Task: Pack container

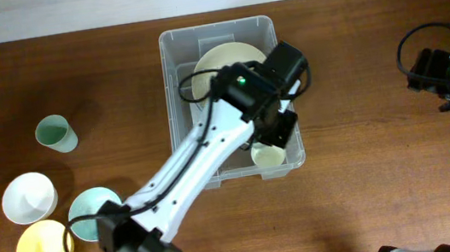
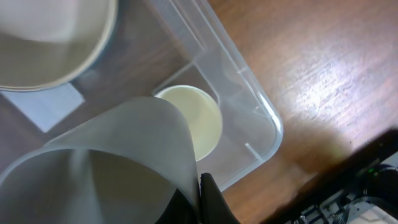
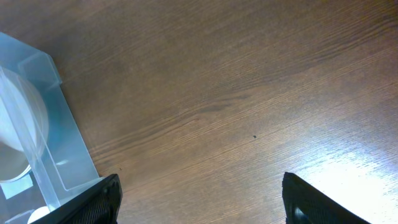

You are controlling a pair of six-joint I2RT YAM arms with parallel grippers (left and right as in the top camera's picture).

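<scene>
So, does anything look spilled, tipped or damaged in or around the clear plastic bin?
Nothing stands out. The clear rectangular plastic container sits square on the wooden table, undamaged; the cream round dish and pale yellow cup inside stand upright. The left gripper holds a pale grey cup over it.

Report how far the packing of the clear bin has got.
Done: a cream dish and a pale yellow cup already lie in the container. In hand: the left gripper holds a greyish vessel above that cup. Left: a teal cup, white bowl, yellow bowl and teal bowl sit on the table. The right gripper is open, off to the side.
</scene>
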